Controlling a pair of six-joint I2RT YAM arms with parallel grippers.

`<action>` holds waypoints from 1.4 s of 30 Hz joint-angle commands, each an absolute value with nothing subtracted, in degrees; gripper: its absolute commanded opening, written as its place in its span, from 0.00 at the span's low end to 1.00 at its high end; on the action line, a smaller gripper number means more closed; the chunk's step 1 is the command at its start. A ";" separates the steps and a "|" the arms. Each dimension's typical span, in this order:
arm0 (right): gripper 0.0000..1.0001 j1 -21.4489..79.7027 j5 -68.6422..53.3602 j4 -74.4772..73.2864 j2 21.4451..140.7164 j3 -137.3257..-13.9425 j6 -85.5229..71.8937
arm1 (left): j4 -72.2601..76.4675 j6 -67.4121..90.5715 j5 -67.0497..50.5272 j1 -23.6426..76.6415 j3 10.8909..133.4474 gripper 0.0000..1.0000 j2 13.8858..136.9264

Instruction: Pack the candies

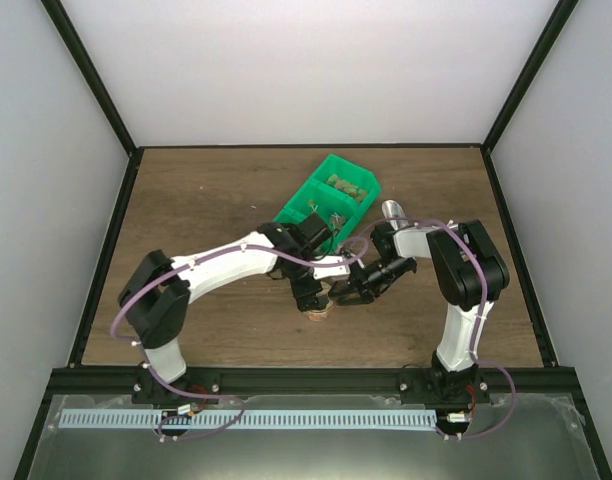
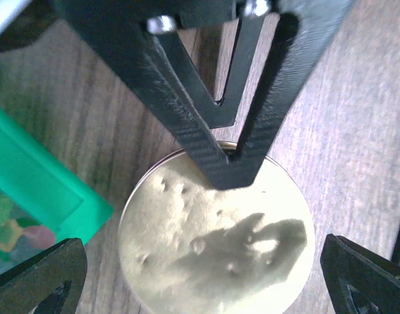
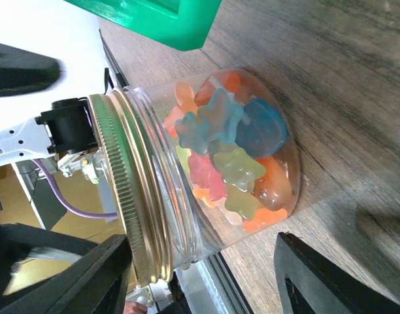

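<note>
Wooden table [image 1: 206, 200], bearing a lidded jar [image 3: 162, 196] of candies [image 3: 233, 150] upright just beside a green bin [image 1: 294, 208]; left gripper [image 2: 206, 275] spread wide astride the lid [image 2: 213, 248], clear of it; right gripper [image 3: 206, 278] spread at the jar's side. Risk: an off-centre squeeze could tip the jar or shove it into the bin, a loose lid then spilling candies. Undetermined: lid tightness, any right-side contact; overhead, arms [image 1: 236, 260] hide the jar.

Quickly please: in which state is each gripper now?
Left gripper: open over the gold lid, holding nothing.
Right gripper: open, fingers one above the other beside the clear jar, no grip seen.
</note>
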State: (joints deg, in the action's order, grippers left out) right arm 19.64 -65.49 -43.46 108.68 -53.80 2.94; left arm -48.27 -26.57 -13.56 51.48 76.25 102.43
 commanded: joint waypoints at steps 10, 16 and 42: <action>0.62 19.95 -63.73 -42.87 108.65 -54.03 3.64 | -39.55 -30.64 -22.34 49.85 70.27 0.61 92.16; 0.56 20.00 -63.19 -43.41 109.10 -54.21 3.93 | -35.21 -34.47 -20.41 52.04 65.96 0.50 92.40; 0.76 13.56 -66.81 -26.39 93.31 -52.69 -2.96 | -35.24 -30.33 -20.52 45.51 65.36 0.99 84.03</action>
State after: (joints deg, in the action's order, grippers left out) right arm 17.15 -65.93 -34.41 100.01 -52.42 -0.51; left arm -36.10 -33.17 -19.18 47.22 62.59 89.38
